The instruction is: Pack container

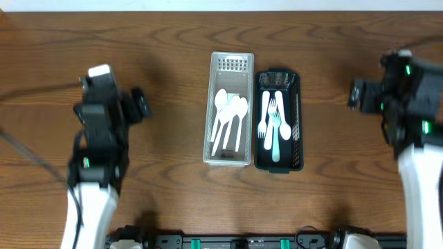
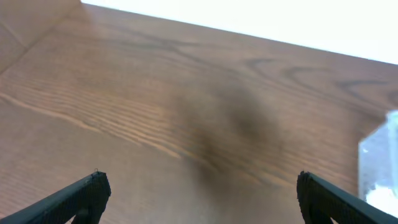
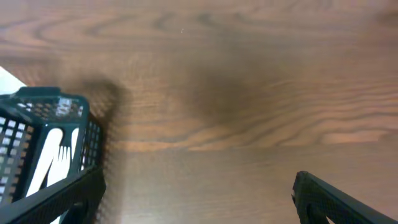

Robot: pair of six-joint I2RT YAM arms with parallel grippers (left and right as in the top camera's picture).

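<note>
A clear plastic basket [image 1: 231, 63] stands mid-table with several white spoons [image 1: 229, 117] lying in it. Beside it on the right is a dark green basket [image 1: 296, 117] holding white forks [image 1: 273, 121] and a pale green one. The dark basket also shows at the left edge of the right wrist view [image 3: 43, 109]. The clear basket's corner shows at the right edge of the left wrist view [image 2: 382, 155]. My left gripper [image 2: 199, 196] is open and empty over bare wood at the left. My right gripper [image 3: 196, 199] is open and empty at the right.
The wooden table [image 1: 166, 55] runs to a pale far edge at the top. A dark cable [image 1: 28, 90] trails off at the far left. Both arms stand well apart from the baskets.
</note>
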